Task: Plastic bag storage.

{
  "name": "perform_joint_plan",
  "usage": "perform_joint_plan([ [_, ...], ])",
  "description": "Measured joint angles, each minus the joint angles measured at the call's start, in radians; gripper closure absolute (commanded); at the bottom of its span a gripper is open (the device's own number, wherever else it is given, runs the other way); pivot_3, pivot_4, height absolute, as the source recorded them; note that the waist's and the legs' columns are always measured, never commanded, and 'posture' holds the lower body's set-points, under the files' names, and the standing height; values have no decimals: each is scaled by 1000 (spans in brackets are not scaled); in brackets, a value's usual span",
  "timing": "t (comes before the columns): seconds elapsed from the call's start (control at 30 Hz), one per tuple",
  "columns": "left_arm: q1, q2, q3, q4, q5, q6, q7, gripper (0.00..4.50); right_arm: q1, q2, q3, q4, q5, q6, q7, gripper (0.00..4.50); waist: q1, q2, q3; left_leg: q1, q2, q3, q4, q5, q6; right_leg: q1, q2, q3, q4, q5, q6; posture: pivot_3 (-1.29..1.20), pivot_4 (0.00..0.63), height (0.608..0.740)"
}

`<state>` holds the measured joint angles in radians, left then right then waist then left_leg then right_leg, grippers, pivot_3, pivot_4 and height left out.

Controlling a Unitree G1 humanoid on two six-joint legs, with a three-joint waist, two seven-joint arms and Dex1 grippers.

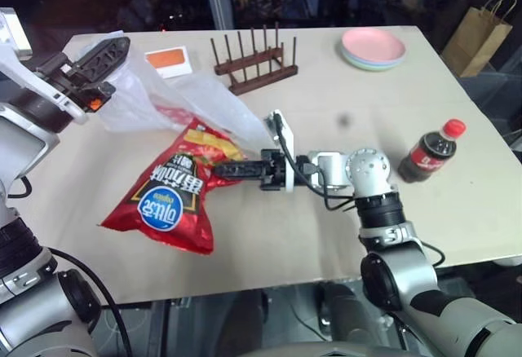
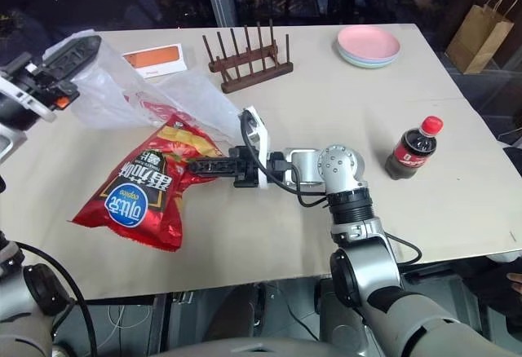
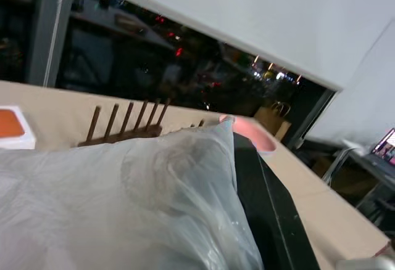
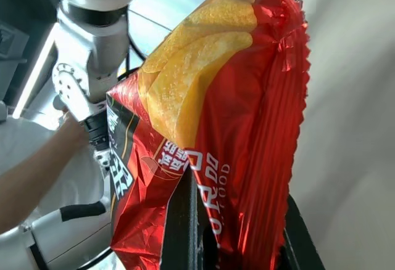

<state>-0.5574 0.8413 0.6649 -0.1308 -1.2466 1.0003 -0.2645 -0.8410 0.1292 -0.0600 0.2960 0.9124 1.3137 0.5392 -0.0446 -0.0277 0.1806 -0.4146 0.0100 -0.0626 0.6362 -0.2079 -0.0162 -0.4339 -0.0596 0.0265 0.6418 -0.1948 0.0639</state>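
Note:
The plastic bag [image 1: 175, 100], thin and translucent white, is stretched from the table's middle up to my left gripper [image 1: 114, 54], which is shut on its upper edge; the bag [image 3: 123, 202] drapes over the fingers in the left wrist view. A red chip packet [image 1: 171, 194] is held slanted above the table. Its upper end sits under or inside the bag's lower edge; I cannot tell which. My right gripper [image 1: 222, 169] points left and is shut on the packet's side edge. The right wrist view has the packet [image 4: 210, 97] pinched between the fingers.
A wooden dish rack [image 1: 254, 62] and an orange-and-white box [image 1: 170, 60] stand at the back. Pink plates [image 1: 373, 47] are stacked at the back right. A cola bottle [image 1: 431, 152] stands at the right. A brown paper bag [image 1: 477, 35] sits beyond the table's right corner.

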Motion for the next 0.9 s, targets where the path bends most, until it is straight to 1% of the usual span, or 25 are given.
perform_joint_plan([
  [0.07, 19, 2, 5, -12, -20, 7, -2, 4500, -1, 0, -1, 43, -9, -22, 0, 4437, 0, 0, 0, 0, 0, 0, 0, 0, 0, 0, 0, 0, 0, 0, 0, 0, 150, 740],
  [0.33, 202, 37, 59, -119, -103, 27, -85, 4500, -63, 1, -52, 194, -18, -78, -7, 4437, -1, 0, 0, 0, 1, 0, 0, 0, 0, 0, 1, 0, 0, 0, 0, 0, 150, 740],
  [0.43, 281, 60, 84, -145, -138, 42, -133, 4500, -77, 2, -101, 285, -20, -110, -44, 4437, 0, 0, 0, 0, 1, 0, 0, 0, 0, 0, 1, 0, 0, 0, 0, 0, 150, 740],
  [0.53, 409, 76, 132, -186, -186, 74, -191, 4500, -109, 3, -175, 395, -23, -168, -104, 4437, -4, 1, 1, 0, 1, 1, 0, 0, 0, 0, 1, 1, -1, 0, 0, 0, 150, 740],
  [0.7, 548, 94, 186, -225, -245, 106, -258, 4500, -172, 9, -239, 482, -24, -227, -161, 4437, -12, 1, 1, 0, 4, 1, -1, 0, 0, 0, 3, 1, -2, -1, -1, 0, 150, 740],
  [0.8, 641, 102, 212, -262, -241, 108, -313, 4500, -178, 10, -273, 521, -27, -249, -185, 4437, -19, 1, 1, 0, 4, 1, -1, 0, 0, 0, 3, 1, -3, -1, -2, 0, 150, 740],
  [0.9, 713, 100, 210, -311, -199, 100, -346, 4500, -179, 10, -295, 544, -28, -253, -201, 4437, -23, 2, 1, 0, 5, 1, -2, 0, 0, -1, 4, 1, -3, -2, -3, 0, 150, 740],
])
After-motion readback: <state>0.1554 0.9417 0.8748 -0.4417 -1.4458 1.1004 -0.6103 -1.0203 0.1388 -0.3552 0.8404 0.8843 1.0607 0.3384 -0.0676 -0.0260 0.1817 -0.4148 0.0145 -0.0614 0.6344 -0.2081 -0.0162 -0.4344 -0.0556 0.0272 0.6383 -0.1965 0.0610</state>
